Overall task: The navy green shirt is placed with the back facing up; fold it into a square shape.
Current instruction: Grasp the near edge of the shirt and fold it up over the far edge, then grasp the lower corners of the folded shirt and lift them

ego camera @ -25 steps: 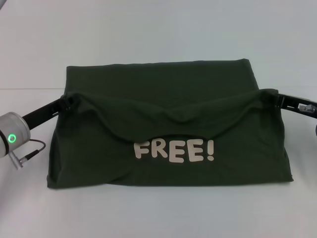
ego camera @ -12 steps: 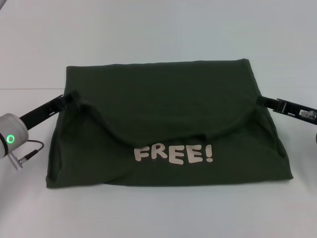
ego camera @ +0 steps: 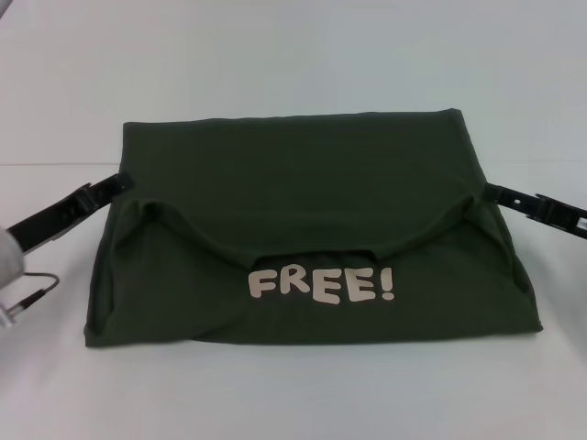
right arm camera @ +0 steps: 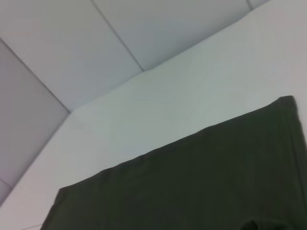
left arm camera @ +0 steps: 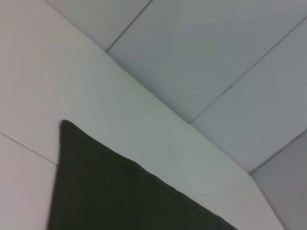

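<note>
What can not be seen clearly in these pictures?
- Left end effector, head view: tip meets the shirt edge; open or shut unclear.
- Right end effector, head view: same.
- Wrist views: no fingers shown.
- Shirt's sleeves and collar: hidden inside the fold.
- Underside of the shirt: against the table.

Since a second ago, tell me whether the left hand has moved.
Yes. The left hand has pulled outward, away from the "FREE!" print, to the navy green shirt's side edge.

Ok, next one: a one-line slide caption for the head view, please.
Folded dark green shirt with FREE! print showing, left gripper and right gripper at its side edges.
</note>
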Robot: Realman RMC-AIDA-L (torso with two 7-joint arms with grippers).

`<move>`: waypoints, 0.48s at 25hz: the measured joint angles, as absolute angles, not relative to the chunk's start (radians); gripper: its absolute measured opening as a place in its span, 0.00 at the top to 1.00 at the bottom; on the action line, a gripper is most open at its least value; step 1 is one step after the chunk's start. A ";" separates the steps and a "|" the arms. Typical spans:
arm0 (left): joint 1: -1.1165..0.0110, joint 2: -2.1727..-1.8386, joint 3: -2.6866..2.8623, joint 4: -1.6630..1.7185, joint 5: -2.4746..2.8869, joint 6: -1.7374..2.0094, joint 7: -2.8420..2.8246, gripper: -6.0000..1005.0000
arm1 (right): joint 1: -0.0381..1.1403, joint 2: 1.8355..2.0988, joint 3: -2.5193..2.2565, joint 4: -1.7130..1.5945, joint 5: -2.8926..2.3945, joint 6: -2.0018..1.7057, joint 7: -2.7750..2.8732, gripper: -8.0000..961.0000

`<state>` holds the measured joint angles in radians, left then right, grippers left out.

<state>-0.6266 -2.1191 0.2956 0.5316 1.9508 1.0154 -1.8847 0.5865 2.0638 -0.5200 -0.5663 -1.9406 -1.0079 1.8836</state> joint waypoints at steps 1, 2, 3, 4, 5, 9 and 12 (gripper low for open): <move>-0.618 -2.105 0.304 0.529 1.956 1.049 -1.904 0.43 | 0.575 2.057 -0.520 -0.566 -1.931 -1.032 1.884 0.19; -0.606 -2.083 0.323 0.526 1.962 1.098 -1.937 0.42 | 0.564 2.047 -0.520 -0.566 -1.925 -1.066 1.884 0.17; -0.592 -2.053 0.365 0.520 1.972 1.147 -1.980 0.42 | 0.551 2.037 -0.520 -0.566 -1.920 -1.101 1.886 0.15; -0.578 -2.018 0.417 0.517 1.980 1.192 -2.027 0.41 | 0.539 2.029 -0.520 -0.564 -1.919 -1.130 1.886 0.13; -0.568 -1.990 0.466 0.514 1.987 1.224 -2.064 0.40 | 0.531 2.024 -0.520 -0.564 -1.918 -1.151 1.886 0.11; -0.537 -1.913 0.573 0.521 2.021 1.337 -2.129 0.38 | 0.499 2.012 -0.522 -0.566 -1.922 -1.215 1.886 0.05; -0.537 -1.894 0.570 0.560 2.128 1.394 -2.172 0.35 | 0.490 2.009 -0.528 -0.564 -1.928 -1.221 1.886 0.04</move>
<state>-0.5375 -1.8937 0.5702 0.5598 2.1281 1.3943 -2.1721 0.4901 2.0087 -0.5279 -0.5643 -1.9281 -1.2215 1.8864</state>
